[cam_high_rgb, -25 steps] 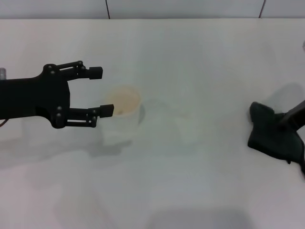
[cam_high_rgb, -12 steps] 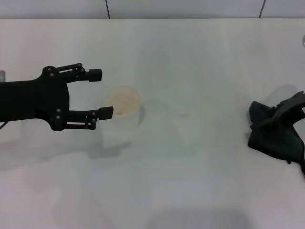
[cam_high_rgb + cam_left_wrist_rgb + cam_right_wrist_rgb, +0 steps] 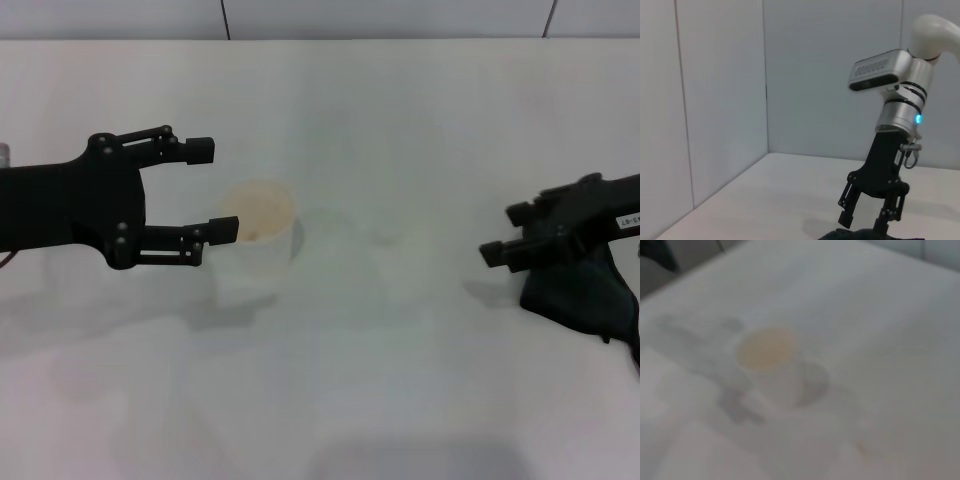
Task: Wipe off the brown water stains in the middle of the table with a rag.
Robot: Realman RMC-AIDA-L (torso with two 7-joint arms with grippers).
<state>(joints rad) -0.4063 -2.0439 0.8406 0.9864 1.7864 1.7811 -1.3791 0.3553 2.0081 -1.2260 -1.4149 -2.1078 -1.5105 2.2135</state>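
Note:
The rag [image 3: 585, 296] lies dark and crumpled on the white table [image 3: 400, 120] at the far right. My right gripper [image 3: 507, 233] is open and empty, over the rag's left edge, fingers pointing toward the middle. The left wrist view shows this gripper [image 3: 867, 220] just above the rag [image 3: 860, 235]. The brown water stain [image 3: 386, 240] is only a faint mark in the middle of the table. My left gripper [image 3: 212, 190] is open at the left, level above the table, its fingertips beside a clear cup.
A clear plastic cup [image 3: 258, 238] with an orange-brown top stands left of the middle, just right of my left fingertips; it also shows in the right wrist view [image 3: 769, 357]. A grey wall runs along the table's far edge.
My right gripper has swung in from the far right, passed over the rag and now sits at its left edge, open. The rag stays on the table. My left arm has hardly moved.

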